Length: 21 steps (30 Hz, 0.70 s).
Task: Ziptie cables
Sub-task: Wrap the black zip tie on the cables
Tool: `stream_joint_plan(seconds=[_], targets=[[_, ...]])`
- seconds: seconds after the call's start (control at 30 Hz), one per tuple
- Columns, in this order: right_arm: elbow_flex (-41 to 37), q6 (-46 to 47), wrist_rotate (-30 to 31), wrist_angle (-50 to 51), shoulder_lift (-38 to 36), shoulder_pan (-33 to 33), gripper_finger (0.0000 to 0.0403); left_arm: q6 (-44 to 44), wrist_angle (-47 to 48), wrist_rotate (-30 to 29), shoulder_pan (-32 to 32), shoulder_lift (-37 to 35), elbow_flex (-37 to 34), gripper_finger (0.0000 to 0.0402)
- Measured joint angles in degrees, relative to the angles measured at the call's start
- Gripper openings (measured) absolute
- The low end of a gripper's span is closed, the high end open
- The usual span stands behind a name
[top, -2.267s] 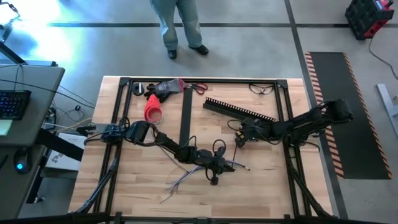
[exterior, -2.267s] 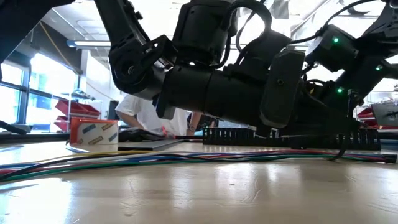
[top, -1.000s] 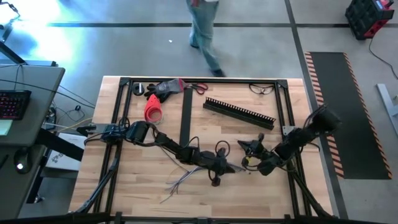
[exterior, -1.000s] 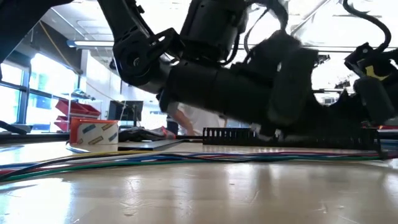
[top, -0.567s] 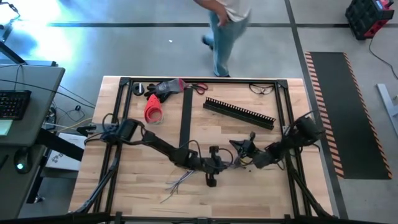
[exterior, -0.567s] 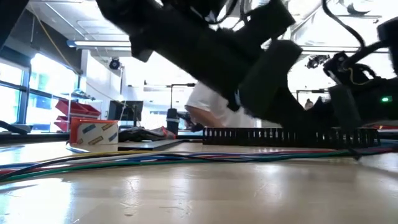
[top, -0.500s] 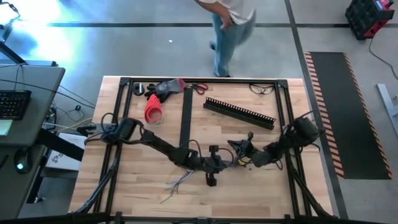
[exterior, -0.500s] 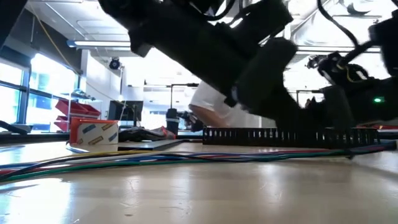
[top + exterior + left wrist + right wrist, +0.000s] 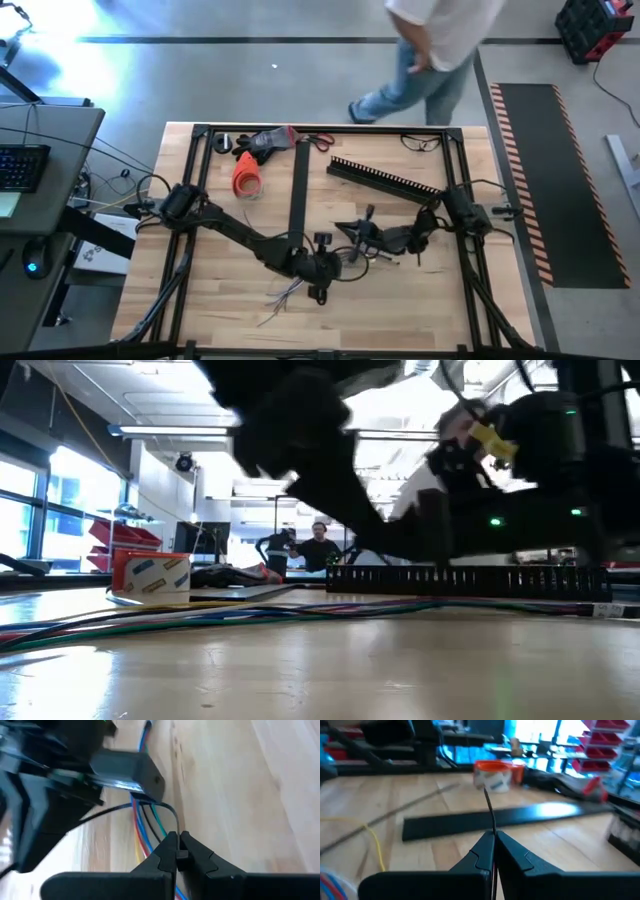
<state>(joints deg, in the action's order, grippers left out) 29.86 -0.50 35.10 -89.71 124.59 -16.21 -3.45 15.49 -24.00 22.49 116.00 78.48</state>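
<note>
We see both grippers mid-frame: left gripper (image 9: pixel 176 851) pinching a thin dark strand above the cables (image 9: pixel 146 827); right gripper (image 9: pixel 494 845) likewise.

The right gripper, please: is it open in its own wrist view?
No, the right gripper has its two dark fingers pressed together on a thin dark strand that sticks out past the tips.

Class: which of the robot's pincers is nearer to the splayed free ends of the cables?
Left. The left pincer sits just beside the cables' splayed ends; the right pincer is farther along the bundle, toward the comb-toothed channel.
</note>
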Motion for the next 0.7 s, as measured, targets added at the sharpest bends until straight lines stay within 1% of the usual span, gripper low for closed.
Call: stream_joint_plan(seconds=[0.1, 0.13, 0.23, 0.33, 0.4, 0.47, 0.57, 0.63, 0.7], targets=[[1.77, -2.30, -2.42, 0.03, 0.42, 0.60, 0.0000, -2.51, 2.19, -0.15, 0.81, -0.12, 0.00, 0.0000], [1.86, -3.10, -2.17, -0.04, 0.34, 0.53, 0.0000, -3.36, 2.50, -0.16, 1.04, -0.12, 0.00, 0.0000], [0.22, -4.90, 2.35, -0.03, 0.22, -0.78, 0.0000, -5.31, 2.51, -0.41, 1.75, -0.12, 0.00, 0.0000], [-3.29, -3.00, 6.58, -0.09, -0.19, -2.20, 0.0000, -6.67, -0.23, -3.09, 2.43, -0.12, -0.14, 0.0000], [-5.46, 0.61, 7.84, -0.05, -0.12, -3.12, 0.0000, -6.42, -6.76, -4.37, 2.69, -0.13, -1.38, 0.0000], [-6.85, 3.70, 7.95, -0.09, -0.15, -3.93, 0.0000, -4.52, -17.84, -4.15, 2.64, -0.14, -4.40, 0.0000], [-7.77, 4.55, 9.14, -0.09, -0.15, -5.48, 0.0000, -2.15, -35.47, -1.99, 1.39, 0.67, -9.56, 0.0000], [-7.89, 4.58, 9.91, -0.09, -0.15, -6.08, 0.0000, -2.07, -44.16, 0.24, 0.19, 1.44, -12.43, 0.0000], [-7.82, 4.58, 10.19, -0.09, -0.15, -6.38, 0.0000, -2.36, -50.94, 2.67, -0.75, 2.68, -13.87, 0.0000]])
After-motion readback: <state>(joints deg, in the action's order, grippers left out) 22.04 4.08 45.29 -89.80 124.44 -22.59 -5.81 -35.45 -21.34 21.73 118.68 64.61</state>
